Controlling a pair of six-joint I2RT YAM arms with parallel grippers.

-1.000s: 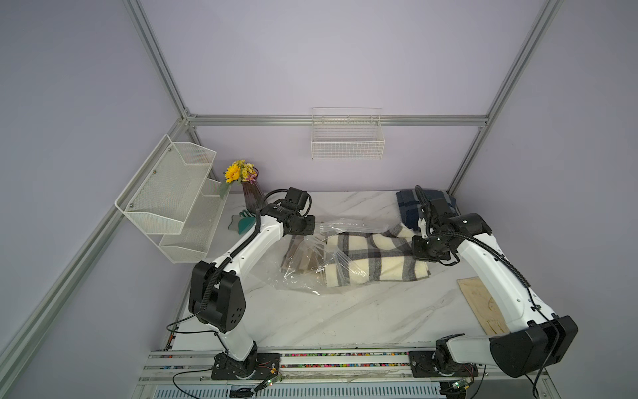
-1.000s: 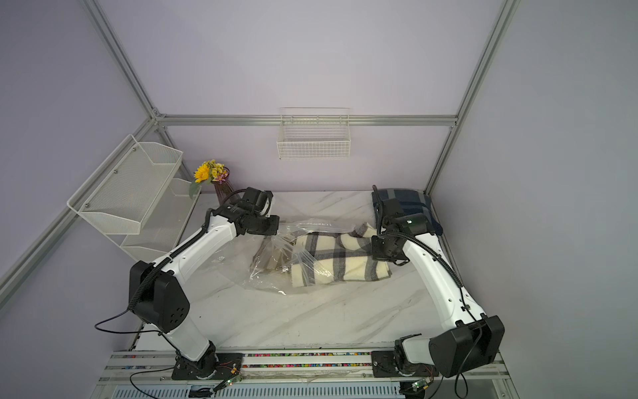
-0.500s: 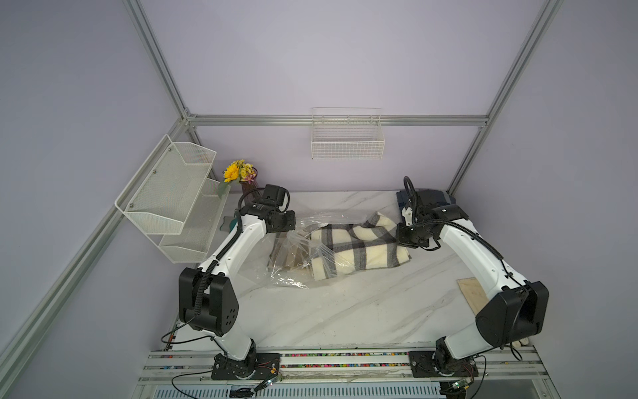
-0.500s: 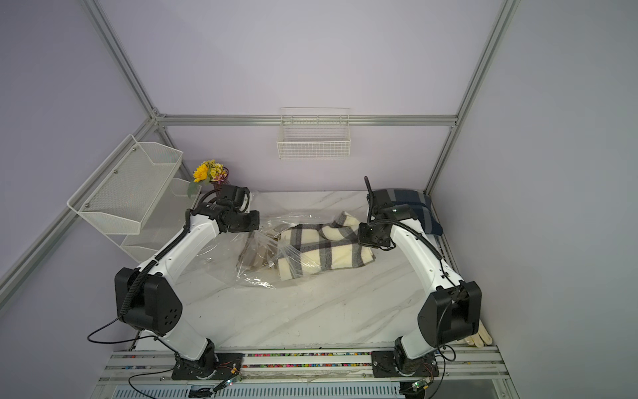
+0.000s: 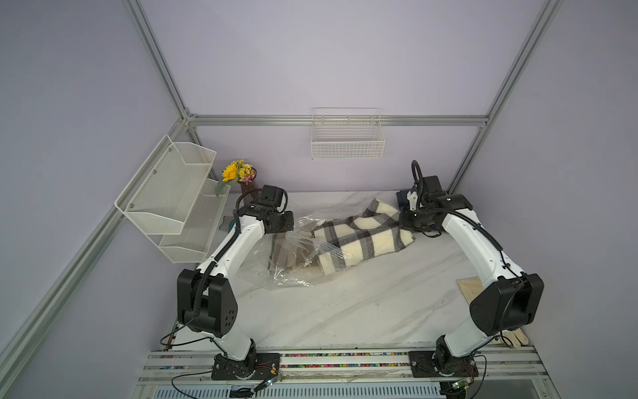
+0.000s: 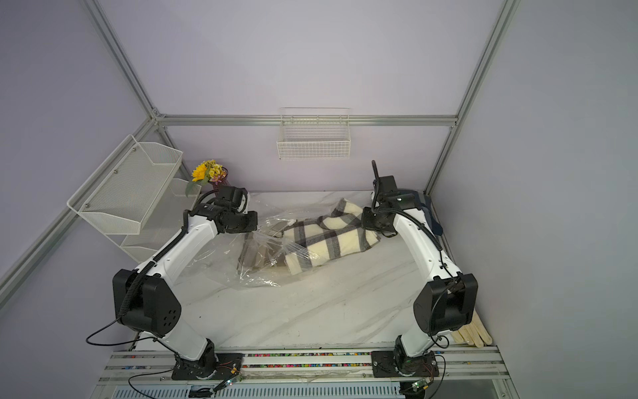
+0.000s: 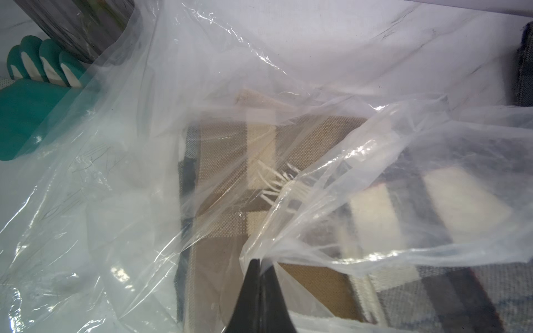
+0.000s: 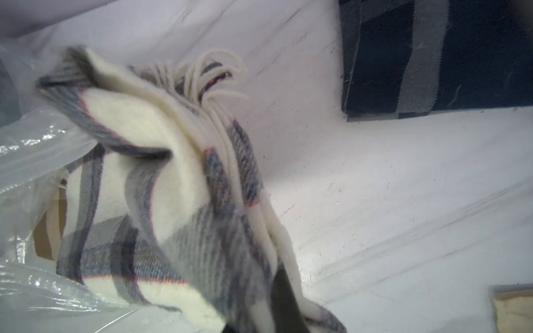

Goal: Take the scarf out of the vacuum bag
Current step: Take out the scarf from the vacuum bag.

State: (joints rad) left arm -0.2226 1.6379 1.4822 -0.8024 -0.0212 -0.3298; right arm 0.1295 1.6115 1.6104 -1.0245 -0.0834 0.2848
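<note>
Scarf: a cream and grey checked scarf point(image 5: 366, 238) point(image 6: 331, 238) is seen lying across the back half of the worktop point(image 5: 345, 304), between the two arms. Its right end is out of the plastic and raised off the surface, with the fringe bunched up in the right wrist view point(image 8: 178, 201). Its left end is covered by clear film.

Vacuum bag: the crumpled clear vacuum bag point(image 5: 293, 262) point(image 6: 234, 266) is spread over the worktop's back left part, and its open mouth is turned toward the scarf. A fold of it is drawn up into a peak in the left wrist view point(image 7: 144, 144).

Right gripper: the right gripper point(image 8: 284, 288) is clamped on the scarf's raised end, near the back right corner. One dark finger is buried in the folds.

Left gripper: the left gripper point(image 7: 260, 263) is pressed closed, and a pinch of the bag's film is caught between its tips.

Inside the bag: a brown checked cloth point(image 7: 225, 161) is seen flat under the plastic, beside the scarf's covered end.

Back right corner: a folded dark blue cloth point(image 8: 432, 57) is laid there.

Back left corner: a teal glove point(image 7: 26, 115) and a vase of flowers point(image 5: 241, 172) are placed there, just beyond the bag.

Front right corner: a pair of cream gloves point(image 6: 471, 333) is laid there.
</note>
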